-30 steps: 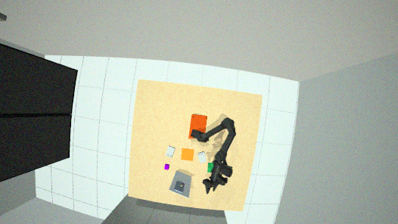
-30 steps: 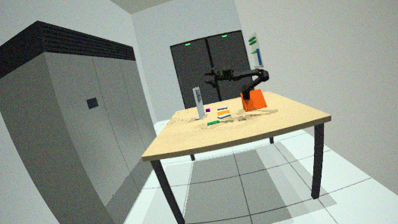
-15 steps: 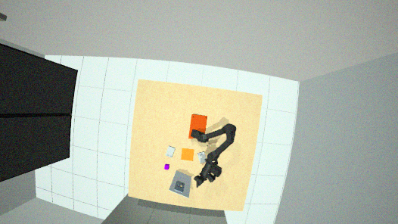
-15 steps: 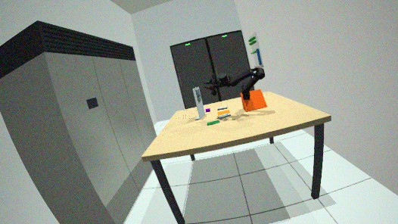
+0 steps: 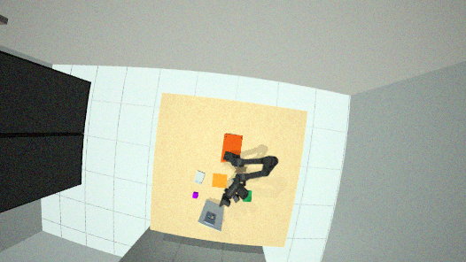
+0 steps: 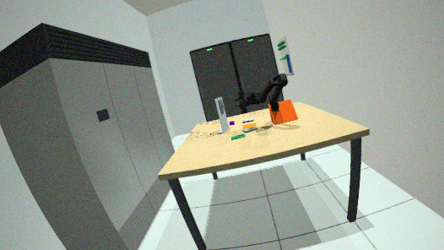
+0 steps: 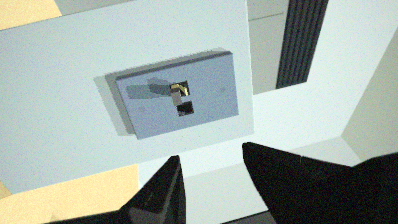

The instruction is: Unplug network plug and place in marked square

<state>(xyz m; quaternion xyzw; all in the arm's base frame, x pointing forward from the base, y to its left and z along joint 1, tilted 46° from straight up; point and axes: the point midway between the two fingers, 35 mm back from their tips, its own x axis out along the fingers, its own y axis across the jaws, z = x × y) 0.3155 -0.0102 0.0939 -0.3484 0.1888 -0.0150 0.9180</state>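
Note:
The upright panel [image 5: 213, 204] [image 6: 224, 121] [image 7: 65, 75] carries a blue-grey socket block [image 7: 215, 75] with two dark openings. The small plug [image 7: 176, 96], grey with a gold-coloured part, sits at the upper opening in the wrist view; its tab cannot be made out clearly. My gripper [image 7: 211, 157] [image 5: 222, 204] is partly open, with nothing between its fingers. Its tips are in front of the panel, apart from the plug, and lie below the block in the wrist view. A pale flat patch [image 5: 199, 177] and an orange patch [image 5: 219, 180] lie on the table; I cannot tell which is the marked square.
A purple cube [image 5: 195, 195] [image 6: 231, 122] and a green flat piece [image 5: 248, 196] [image 6: 237, 137] are on the table [image 5: 186, 119] [image 6: 291, 139]. An orange box [image 5: 232, 143] [image 6: 286, 113] stands by the arm's base. The arm passes over the table near the patches.

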